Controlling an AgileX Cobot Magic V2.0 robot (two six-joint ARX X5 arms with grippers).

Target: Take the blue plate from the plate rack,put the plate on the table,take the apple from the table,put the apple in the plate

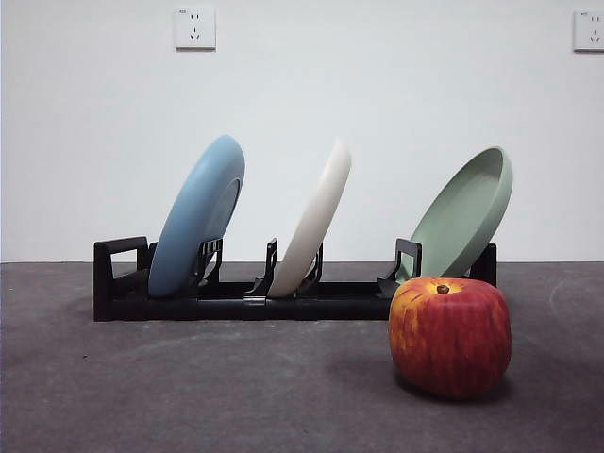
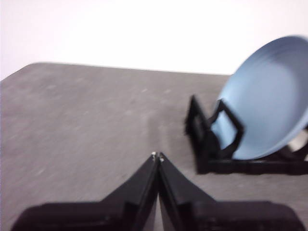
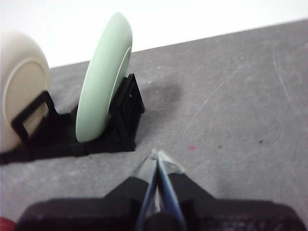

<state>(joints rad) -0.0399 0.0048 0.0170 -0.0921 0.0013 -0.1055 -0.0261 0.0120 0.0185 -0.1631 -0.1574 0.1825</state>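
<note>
Blue plate (image 1: 196, 219): stands on edge in the plate rack (image 1: 123, 283), in the slot at the squared-handle end, tilted toward the other plates.
Cream-white plate (image 1: 316, 219): middle slot, leaning the same way.
Pale green plate (image 1: 464, 213): slot at the far end from the handle, leaning likewise.
Apple (image 1: 450, 334): upright on the table (image 1: 189, 387), stem up, in front of the rack's green-plate end and apart from it.
Left gripper (image 2: 157, 156): above bare table near the rack's handle end; jaws pressed together, holding nothing.
Right gripper (image 3: 156, 155): above the table near the green plate; jaws closed, empty.
</note>
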